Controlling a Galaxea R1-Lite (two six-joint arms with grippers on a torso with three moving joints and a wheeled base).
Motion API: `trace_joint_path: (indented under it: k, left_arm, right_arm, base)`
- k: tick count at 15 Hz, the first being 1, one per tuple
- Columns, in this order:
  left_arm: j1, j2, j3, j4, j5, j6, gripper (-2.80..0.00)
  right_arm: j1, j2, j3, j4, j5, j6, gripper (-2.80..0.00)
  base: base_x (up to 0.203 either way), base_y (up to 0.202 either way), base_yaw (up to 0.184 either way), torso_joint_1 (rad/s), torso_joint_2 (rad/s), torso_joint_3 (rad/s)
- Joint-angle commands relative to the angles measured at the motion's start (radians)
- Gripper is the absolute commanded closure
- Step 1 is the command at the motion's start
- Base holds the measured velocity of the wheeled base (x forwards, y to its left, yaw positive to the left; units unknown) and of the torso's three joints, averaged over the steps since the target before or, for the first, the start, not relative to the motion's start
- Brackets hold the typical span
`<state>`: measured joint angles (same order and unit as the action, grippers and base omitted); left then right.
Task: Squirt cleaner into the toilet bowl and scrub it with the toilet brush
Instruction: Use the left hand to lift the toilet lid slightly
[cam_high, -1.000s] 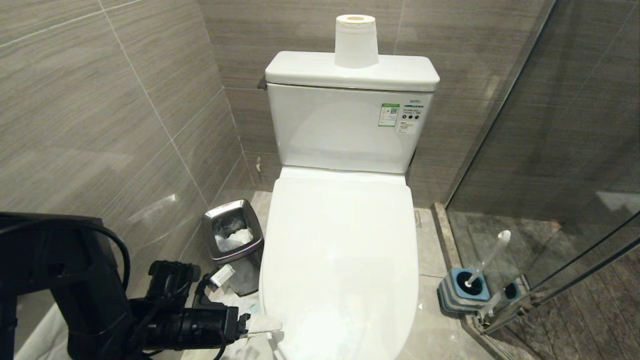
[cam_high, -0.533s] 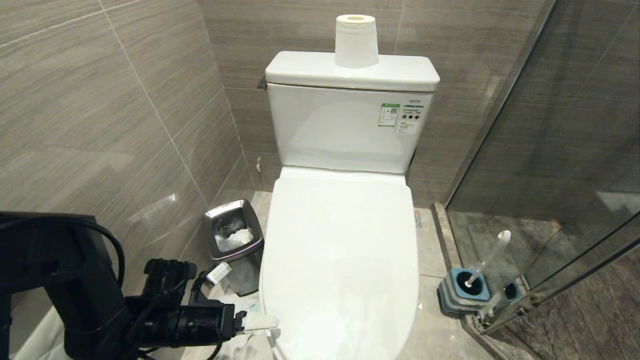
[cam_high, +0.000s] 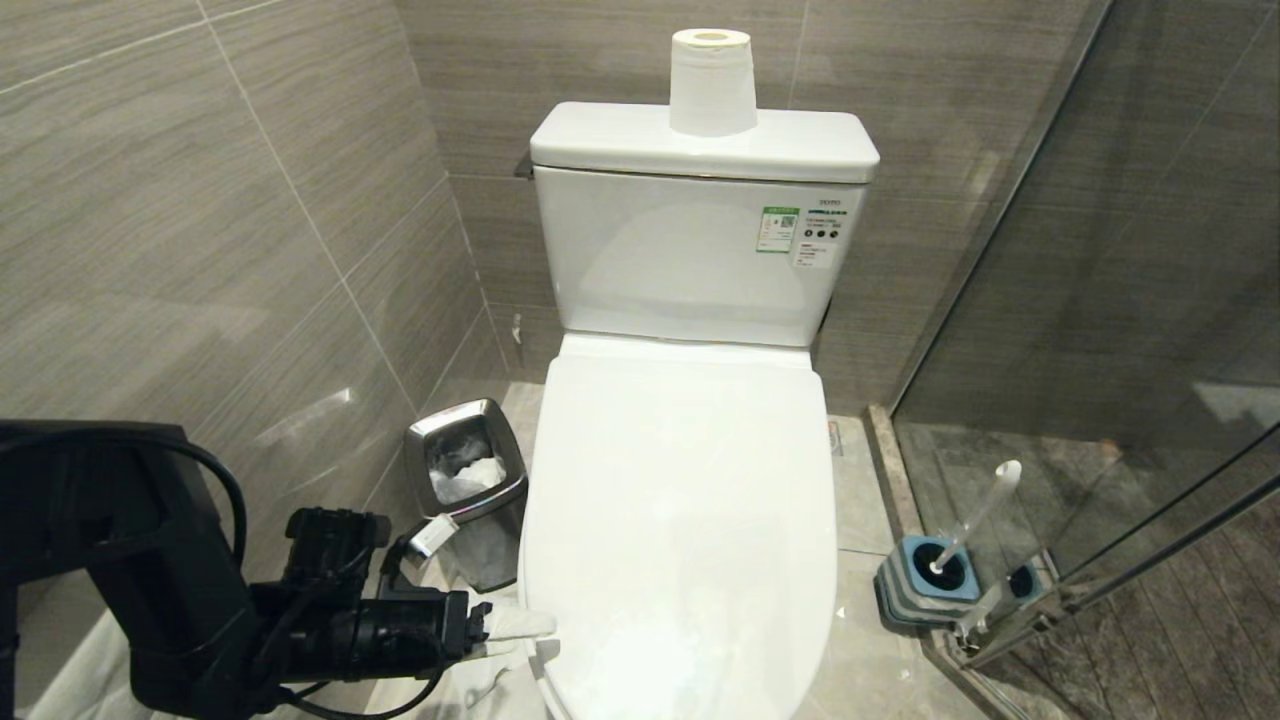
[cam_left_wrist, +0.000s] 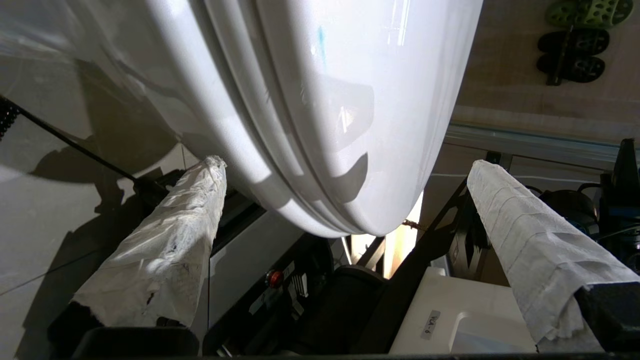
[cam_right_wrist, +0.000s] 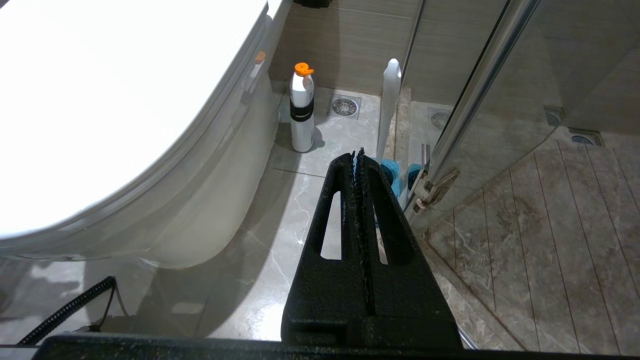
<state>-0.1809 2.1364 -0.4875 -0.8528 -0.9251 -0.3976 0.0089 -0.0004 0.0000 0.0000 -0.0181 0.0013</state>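
Grey-tiled stall: glossy white toilet bowl (cam_high: 680, 520), lid down; left pincer (cam_high: 520, 632) spread.

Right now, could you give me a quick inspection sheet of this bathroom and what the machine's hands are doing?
Surface: tiled floor, paper scraps beside the toilet.
Job's things: toilet bowl, lid shut; toilet brush in its holder; orange-capped bottle on the floor.
Clutter: steel bin with paper; toilet roll on tank.
Grippers: left gripper open at the lid's front edge, fingers wrapped in paper; right gripper shut, idle.
Cables: black cable on left arm.
Surroundings: glass shower door.
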Motion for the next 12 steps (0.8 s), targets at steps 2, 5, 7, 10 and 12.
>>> trace_joint_path:
  k: [2,5,7,10,12]
  left_arm:
    - [-0.015,0.002,-0.008,-0.005,-0.004,-0.003,-2.80]
    - [-0.017,0.007,-0.016,-0.005,-0.004,-0.003,-2.80]
    - [-0.026,0.010,-0.020,-0.005,-0.003,-0.001,-2.80]
    - [-0.043,0.014,-0.022,-0.004,0.000,0.006,-2.80]
    - [-0.043,0.018,-0.026,-0.007,0.000,0.002,-2.80]
  right_arm:
    - [0.000,0.000,0.002,0.000,0.000,0.000,0.00]
    - [0.000,0.000,0.002,0.000,0.000,0.000,0.00]
    - [0.000,0.000,0.002,0.000,0.000,0.000,0.00]
    - [0.000,0.000,0.002,0.000,0.000,0.000,0.00]
    - [0.000,0.000,0.002,0.000,0.000,0.000,0.00]
  base:
    - [0.000,0.000,0.000,0.000,0.00,0.000]
    - [0.000,0.000,0.000,0.000,0.00,0.000]
    - [0.000,0.000,0.000,0.000,0.00,0.000]
    - [0.000,0.000,0.000,0.000,0.00,0.000]
    - [0.000,0.000,0.000,0.000,0.00,0.000]
